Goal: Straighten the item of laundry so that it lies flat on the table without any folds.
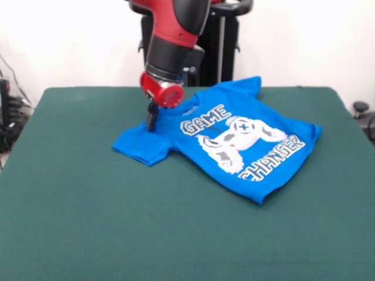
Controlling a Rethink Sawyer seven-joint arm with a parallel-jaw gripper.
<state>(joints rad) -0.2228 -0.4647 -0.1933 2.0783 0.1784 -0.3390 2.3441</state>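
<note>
Where the arm (pixel 173 35) comes down from the top edge, left of centre, its red and black wrist is seen ending in a small dark claw (pixel 151 119). The claw is set at the shirt's (pixel 234 143) upper left part, near the shoulder, and appears to touch the cloth there. It is closed, but whether it is pinching the fabric cannot be told, since it is seen only as one dark shape against the blue.

The shirt is laid on the table (pixel 88 222) slightly above and right of the frame's centre, with its printed side up. It is turned at an angle: the hem points to the lower right and the neck to the upper left. One sleeve (pixel 140 146) is spread toward the left, just below the claw; the other (pixel 246 86) points up near the table's far edge. The white controller print (pixel 237 140) is seen in the middle, with "GAME" above it and "CHANGER" below it. Light wrinkles are seen across the body, and the left sleeve's edge looks slightly raised.

Behind the table, the black pedestal (pixel 225 47) is seen against a pale wall.
</note>
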